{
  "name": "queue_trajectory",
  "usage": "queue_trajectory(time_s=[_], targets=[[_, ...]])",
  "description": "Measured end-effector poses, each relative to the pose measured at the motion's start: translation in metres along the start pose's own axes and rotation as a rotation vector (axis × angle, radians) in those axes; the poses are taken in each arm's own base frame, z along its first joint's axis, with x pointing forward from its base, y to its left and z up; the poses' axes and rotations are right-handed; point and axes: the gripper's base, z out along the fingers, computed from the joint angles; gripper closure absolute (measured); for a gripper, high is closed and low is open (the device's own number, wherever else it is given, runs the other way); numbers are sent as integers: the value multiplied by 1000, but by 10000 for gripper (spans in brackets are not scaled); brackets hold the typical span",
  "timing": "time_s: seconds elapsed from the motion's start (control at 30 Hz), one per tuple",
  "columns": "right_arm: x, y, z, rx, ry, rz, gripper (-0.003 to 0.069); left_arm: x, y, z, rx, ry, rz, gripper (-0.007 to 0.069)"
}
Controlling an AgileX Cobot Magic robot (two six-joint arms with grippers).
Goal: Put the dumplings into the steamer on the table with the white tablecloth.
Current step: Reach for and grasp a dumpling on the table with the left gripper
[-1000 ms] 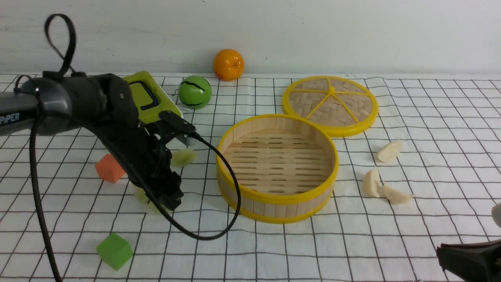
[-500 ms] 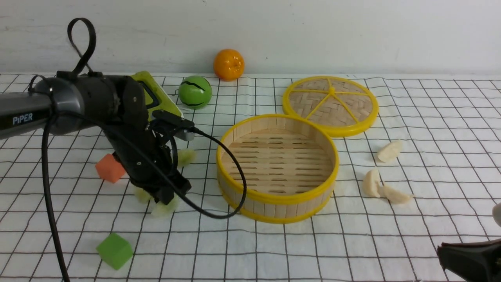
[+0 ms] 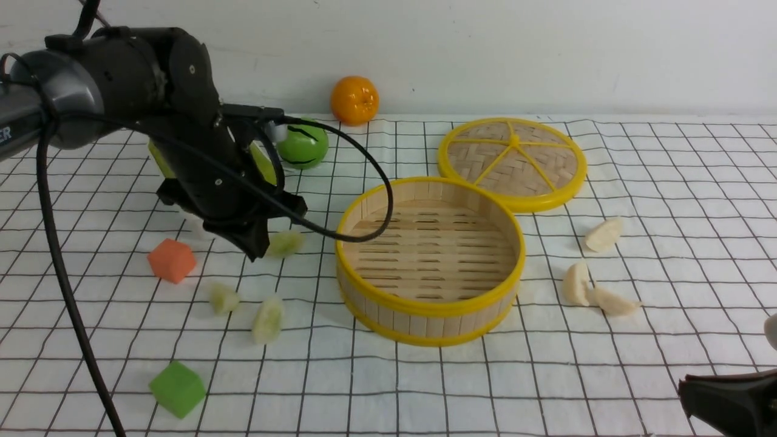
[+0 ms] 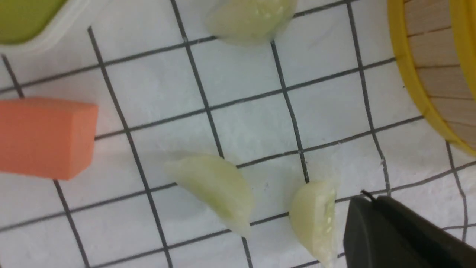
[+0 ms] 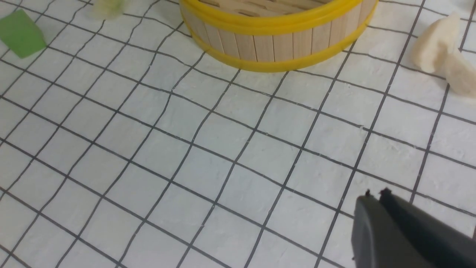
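Front view: the left jaws hang clenched and empty at centre left of the frame, above the counter. Three green dumplings lie on it left of the empty steamer, three white dumplings lie to its right, and the right jaws show at the lower right corner. Left wrist view: the left jaws grasp nothing, with two green dumplings lying near an orange cube. Right wrist view: the right jaws are pressed together and empty, well apart from the steamer.
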Motion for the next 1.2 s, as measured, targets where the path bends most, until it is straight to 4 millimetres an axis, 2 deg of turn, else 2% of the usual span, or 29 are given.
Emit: queue_trajectory(time_s=[0.1, 0.17, 0.3, 0.33, 0.4, 0.5, 0.57, 0.67, 0.73, 0.77, 0.93, 1.03, 1.1, 1.13, 1.17, 1.2], targets=[[0, 0, 0, 0, 0, 0, 639, 2, 3, 6, -26, 29, -94, 635], [0, 0, 0, 0, 0, 0, 638, 4, 4, 13, -46, 64, -96, 615], [0, 0, 0, 2, -3, 0, 631, 9, 2, 32, -44, 135, -56, 466], [0, 0, 0, 3, -4, 0, 631, 9, 2, 32, -42, 135, -54, 456], [-1, 0, 0, 4, -9, 3, 628, 9, 1, 42, -32, 151, -48, 344], [-1, 0, 0, 4, -10, 3, 627, 11, 2, 58, -31, 190, -52, 249], [-1, 0, 0, 4, -11, 4, 627, 12, 3, 70, -32, 211, -52, 237], [-1, 0, 0, 4, -12, 6, 627, 13, 4, 82, -32, 221, -56, 271], [-1, 0, 0, 5, -13, 6, 627, 14, 5, 88, -30, 229, -58, 368], [-1, 0, 0, 5, -13, 6, 627, 14, 4, 88, -27, 229, -58, 389], [-1, 0, 0, 5, -13, 6, 627, 13, 4, 82, -23, 225, -59, 383], [-1, 0, 0, 5, -14, 6, 627, 7, 1, 58, -18, 190, -53, 383], [-1, 0, 0, 5, -14, 6, 626, -5, -4, 32, 0, 118, -53, 383], [-1, 0, 0, 5, -14, 6, 626, -5, -4, 30, 0, 115, -53, 383], [-1, -1, 0, 6, -15, 6, 626, -16, -11, 8, 51, 44, -77, 383], [-1, -1, 0, 6, -15, 6, 626, -17, -12, 5, 59, 35, -80, 383]])
